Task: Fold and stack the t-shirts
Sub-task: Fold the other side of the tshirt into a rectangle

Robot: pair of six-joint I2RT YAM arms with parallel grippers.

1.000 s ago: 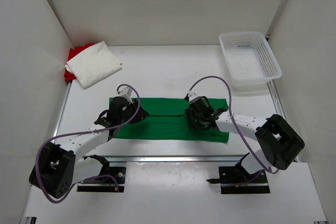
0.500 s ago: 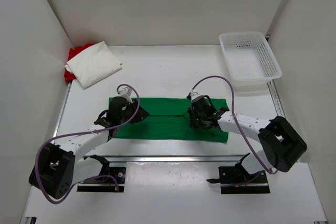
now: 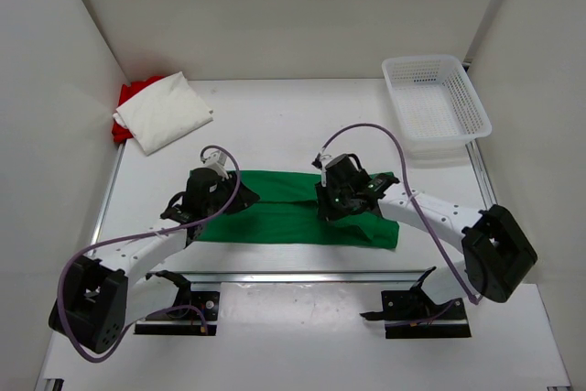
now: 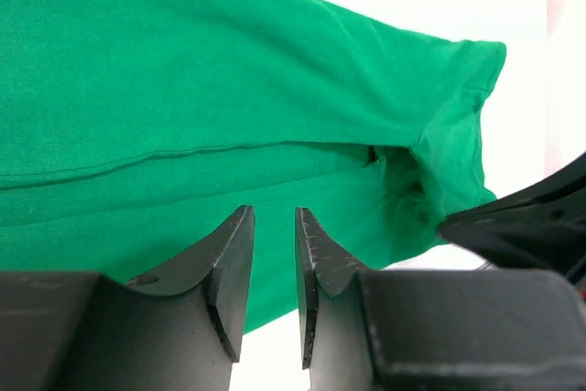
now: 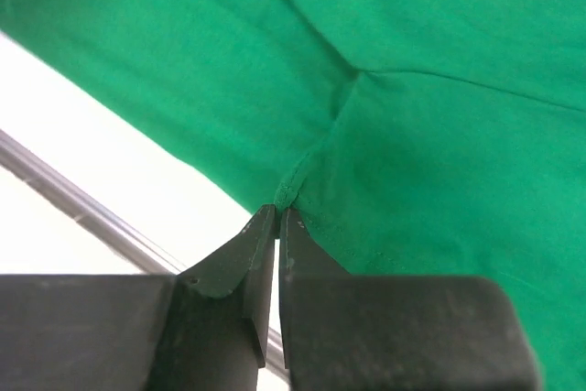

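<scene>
The green t-shirt [image 3: 293,212] lies as a long band on the worktop [image 3: 293,125]. My right pincer [image 5: 277,212] is pressed together on a hem right of its middle. My left pincer [image 4: 273,226] hovers slightly spread over its left part, gripping nothing I can see. I'd close that side first, then lift the 2 ends evenly so the fold lands square.

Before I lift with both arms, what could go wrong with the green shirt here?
1. The right jaws pinch only a small pucker at the edge of the green t-shirt, right at their tips. It could slip out on a lift.
2. The left jaws stand apart over the cloth with nothing between them, so a lift now would likely raise one side only and drag the fold askew.
</scene>
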